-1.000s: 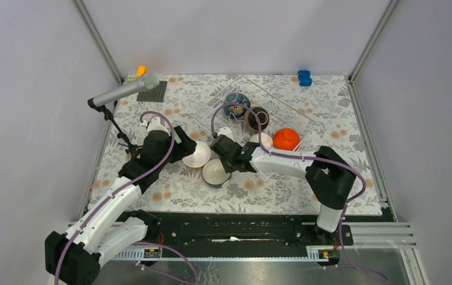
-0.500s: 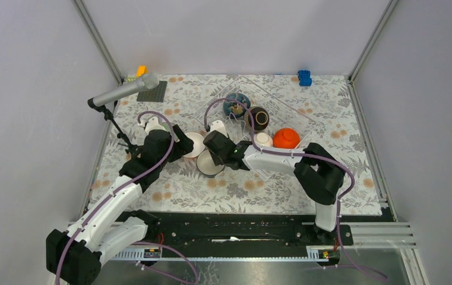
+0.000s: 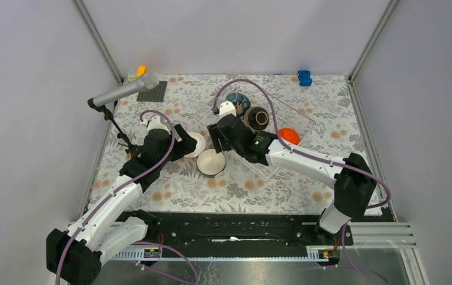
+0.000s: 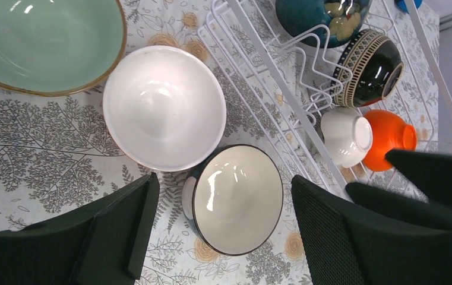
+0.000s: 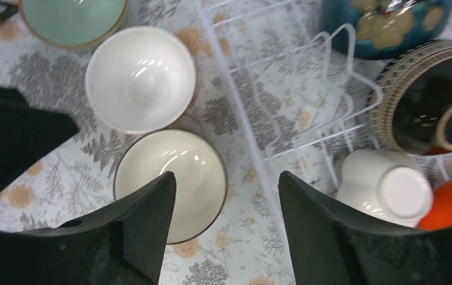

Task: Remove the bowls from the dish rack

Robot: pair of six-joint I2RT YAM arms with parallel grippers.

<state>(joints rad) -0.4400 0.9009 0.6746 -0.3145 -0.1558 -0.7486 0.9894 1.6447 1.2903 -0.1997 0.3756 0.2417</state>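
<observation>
While four bowls sit in the dish rack (image 3: 280, 98), three more stand upright on the flower-print counter (image 3: 259, 190) just outside the rack's left side. Farthest from the rack is a pale green bowl (image 4: 45, 41) with a brown rim. A white bowl (image 4: 164, 107) stands between it and the rack, and a cream bowl (image 4: 235, 199) with a dark rim sits just beside the white one, close to the rack's near-left edge. The left gripper (image 4: 224, 181) hangs above the white bowl, its jaws wide apart and clamped on nothing. The right gripper (image 5: 226, 178) hangs over the cream bowl and the rack's edge wire, its jaws likewise apart and holding nothing. Inside the rack, a blue patterned bowl (image 4: 321, 18) leans toward the far side and a dark brown bowl (image 4: 369, 65) with a banded outside lies tipped next to it. A small white bowl (image 4: 345, 136) rests bottom-up just beside an orange bowl (image 4: 389, 136). Well left of the rack, a grey microphone (image 3: 122, 92) stands on a stand.
</observation>
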